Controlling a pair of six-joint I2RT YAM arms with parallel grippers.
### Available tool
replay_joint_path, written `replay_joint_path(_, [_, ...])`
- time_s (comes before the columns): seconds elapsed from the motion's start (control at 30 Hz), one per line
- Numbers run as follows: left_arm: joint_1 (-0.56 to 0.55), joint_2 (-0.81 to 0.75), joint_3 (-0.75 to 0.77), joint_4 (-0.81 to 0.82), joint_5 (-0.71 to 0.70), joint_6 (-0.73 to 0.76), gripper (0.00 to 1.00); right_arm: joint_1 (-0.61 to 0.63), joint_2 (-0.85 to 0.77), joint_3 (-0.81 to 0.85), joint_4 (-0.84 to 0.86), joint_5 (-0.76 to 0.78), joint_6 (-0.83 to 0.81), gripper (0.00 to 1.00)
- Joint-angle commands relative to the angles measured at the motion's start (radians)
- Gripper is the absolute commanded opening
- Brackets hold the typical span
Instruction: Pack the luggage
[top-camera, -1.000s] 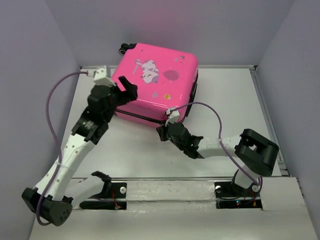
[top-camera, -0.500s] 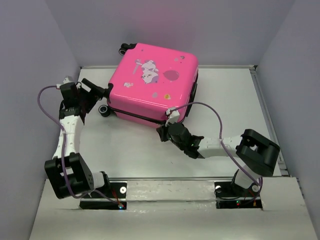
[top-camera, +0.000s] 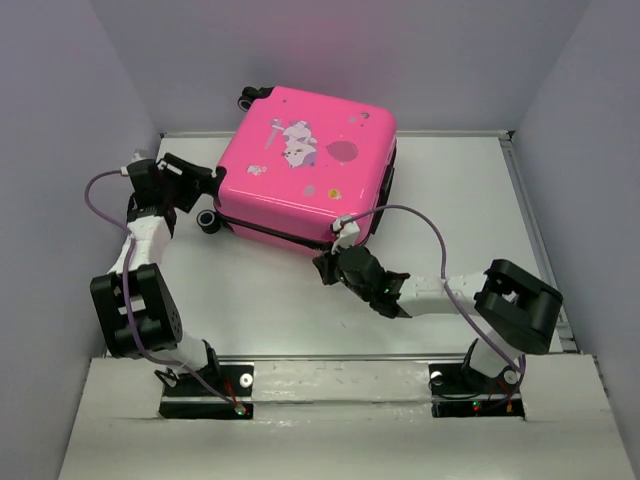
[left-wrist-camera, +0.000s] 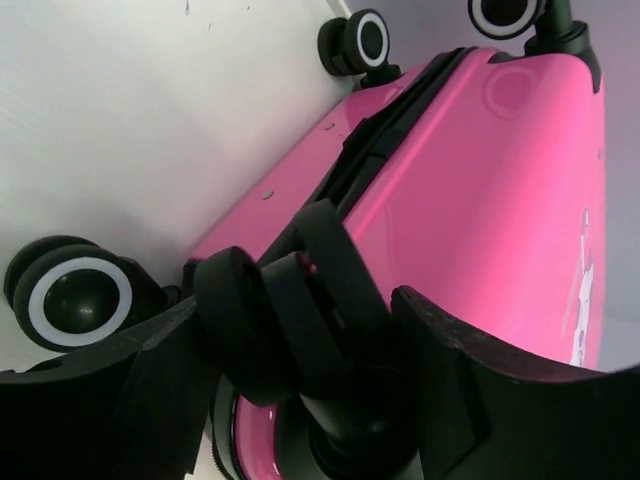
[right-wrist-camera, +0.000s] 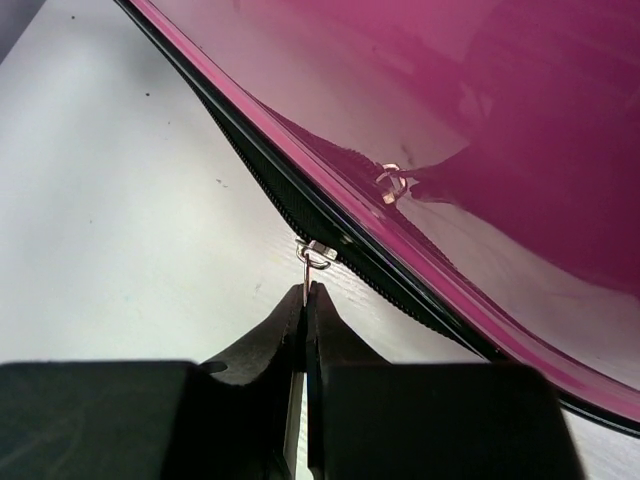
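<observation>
Pink shell first: from above, you have the suitcase (top-camera: 305, 165) lying flat on the white table (top-camera: 450, 200), toward the far left, printed side up. One black wheel (top-camera: 250, 97) pokes past the table's far edge. Your left gripper (top-camera: 200, 180) sits at the suitcase's left side, just above a second wheel (top-camera: 208, 220) at the near-left corner. Your right gripper (top-camera: 325, 265) is up against the suitcase's near edge, near its right end.

On the left wrist camera, your two black fingers (left-wrist-camera: 100, 400) stand wide apart with a dark caster (left-wrist-camera: 270, 320) of the suitcase between them. You cannot tell whether either finger touches it. A white-rimmed wheel (left-wrist-camera: 80, 300) sits just left of that caster on the table. Two more wheels show at the top of the picture, at the other end of the same side. The pink shell fills the right half of this view.

On the right wrist camera, your fingertips (right-wrist-camera: 285, 310) are pressed together and pinch the thin metal zipper pull (right-wrist-camera: 312, 258). The pull hangs from the black zipper band (right-wrist-camera: 250, 165), which runs diagonally along the suitcase's edge. The pull's reflection shows a little further along, in the glossy pink shell. White table shows below and to the left of the band.
</observation>
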Motion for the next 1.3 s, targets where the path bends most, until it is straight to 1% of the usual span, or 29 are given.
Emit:
replay_joint_path(0.0, [0.004,0.004,-0.043,0.178,0.053,-0.077,0.63,0.024,-0.045,-0.016,-0.003,-0.098,0.020,0.07])
replay_joint_path(0.03, [0.004,0.004,-0.044,0.178,0.054,-0.084,0.63,0.024,-0.050,-0.016,-0.005,-0.098,0.020,0.07])
replay_joint_path(0.07, [0.004,0.007,-0.051,0.202,0.056,-0.090,0.48,0.024,-0.053,-0.022,-0.006,-0.100,0.020,0.07])
replay_joint_path(0.17, [-0.010,0.023,-0.048,0.227,0.068,-0.084,0.21,0.024,-0.065,-0.025,-0.015,-0.100,0.020,0.07])
replay_joint_path(0.2, [-0.023,0.023,-0.045,0.227,0.071,-0.066,0.06,0.024,-0.073,-0.025,-0.022,-0.100,0.019,0.07])
replay_joint_path(0.3, [-0.074,-0.016,-0.068,0.227,0.048,-0.031,0.06,0.024,-0.091,-0.018,-0.052,-0.106,0.013,0.07])
replay_joint_path(0.33, [-0.127,-0.034,-0.082,0.227,0.010,-0.022,0.06,0.024,-0.097,-0.007,-0.072,-0.110,0.009,0.07])
replay_joint_path(0.4, [-0.198,-0.098,-0.140,0.252,-0.015,-0.012,0.06,0.024,-0.110,0.013,-0.101,-0.127,0.000,0.07])
replay_joint_path(0.43, [-0.288,-0.143,-0.158,0.261,-0.021,-0.017,0.06,0.024,-0.111,0.037,-0.126,-0.133,-0.004,0.07])
replay_joint_path(0.53, [-0.422,-0.209,-0.232,0.279,-0.029,-0.023,0.06,0.024,-0.101,0.077,-0.149,-0.161,-0.010,0.07])
replay_joint_path(0.57, [-0.488,-0.256,-0.272,0.278,-0.024,-0.021,0.06,0.024,-0.095,0.088,-0.150,-0.175,-0.012,0.07])
replay_joint_path(0.67, [-0.581,-0.374,-0.361,0.270,-0.001,-0.044,0.06,0.024,-0.044,0.140,-0.149,-0.222,-0.012,0.07])
replay_joint_path(0.77, [-0.617,-0.468,-0.419,0.241,0.023,-0.058,0.06,0.034,0.008,0.201,-0.149,-0.255,-0.017,0.07])
replay_joint_path(0.87, [-0.649,-0.616,-0.484,0.175,0.024,-0.064,0.06,0.066,0.108,0.325,-0.164,-0.291,-0.041,0.07])
replay_joint_path(0.9, [-0.654,-0.643,-0.510,0.143,0.037,-0.066,0.06,0.079,0.137,0.400,-0.169,-0.304,-0.065,0.07])
replay_joint_path(0.93, [-0.657,-0.667,-0.519,0.118,0.030,-0.057,0.06,0.103,0.207,0.444,-0.198,-0.327,-0.085,0.07])
replay_joint_path(0.97, [-0.655,-0.733,-0.510,0.030,0.007,-0.035,0.06,0.113,0.244,0.488,-0.215,-0.342,-0.110,0.07])
replay_joint_path(1.0, [-0.657,-0.762,-0.508,0.003,-0.008,-0.023,0.06,0.113,0.278,0.545,-0.219,-0.359,-0.112,0.07])
replay_joint_path(1.07, [-0.657,-0.809,-0.496,-0.061,-0.012,0.010,0.06,0.122,0.323,0.559,-0.230,-0.387,-0.106,0.07])
replay_joint_path(1.1, [-0.655,-0.813,-0.485,-0.089,-0.038,0.031,0.06,0.131,0.312,0.544,-0.230,-0.373,-0.095,0.07])
replay_joint_path(1.13, [-0.657,-0.818,-0.479,-0.109,-0.048,0.046,0.06,0.131,0.295,0.484,-0.233,-0.359,-0.086,0.08])
replay_joint_path(1.17, [-0.657,-0.821,-0.478,-0.119,-0.058,0.063,0.06,0.131,0.236,0.455,-0.253,-0.320,-0.072,0.14])
replay_joint_path(1.2, [-0.655,-0.821,-0.478,-0.118,-0.068,0.069,0.06,0.131,0.199,0.429,-0.288,-0.319,-0.066,0.38])
replay_joint_path(1.23, [-0.657,-0.818,-0.476,-0.118,-0.078,0.078,0.06,0.131,0.159,0.403,-0.380,-0.319,-0.055,0.54])
replay_joint_path(1.27, [-0.655,-0.815,-0.472,-0.126,-0.094,0.101,0.06,0.131,0.074,0.357,-0.435,-0.331,-0.035,0.70])
